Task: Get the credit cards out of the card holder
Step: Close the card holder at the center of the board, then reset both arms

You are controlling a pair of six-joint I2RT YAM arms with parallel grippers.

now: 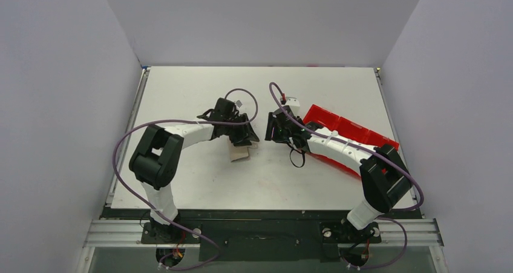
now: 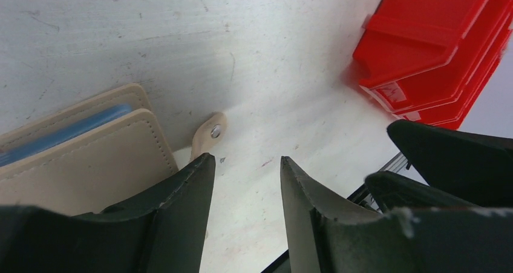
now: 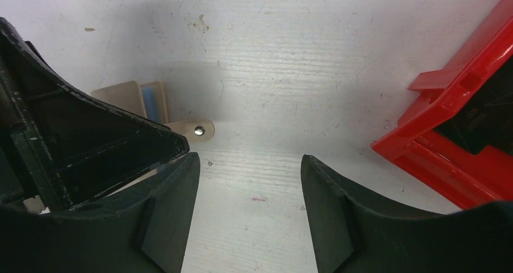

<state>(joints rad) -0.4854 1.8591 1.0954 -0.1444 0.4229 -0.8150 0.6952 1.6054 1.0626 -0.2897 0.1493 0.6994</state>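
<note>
The tan-brown card holder [image 1: 239, 154] lies flat on the white table, just under my left gripper [image 1: 247, 137]. In the left wrist view the card holder [image 2: 84, 164] sits at the lower left, with the edge of a light blue credit card [image 2: 60, 135] showing in its pocket and its snap tab [image 2: 209, 134] sticking out. My left gripper [image 2: 245, 159] is open over bare table beside the holder, with nothing between its fingers. My right gripper [image 3: 249, 157] is also open and empty, facing the left one. From the right wrist I see the card holder [image 3: 124, 95] and the blue card [image 3: 154, 101].
A red compartment tray [image 1: 339, 126] stands right of centre, partly under the right arm; it shows as the red tray [image 2: 435, 49] and the red tray [image 3: 460, 134] in the wrist views. The two grippers stand close together at mid-table.
</note>
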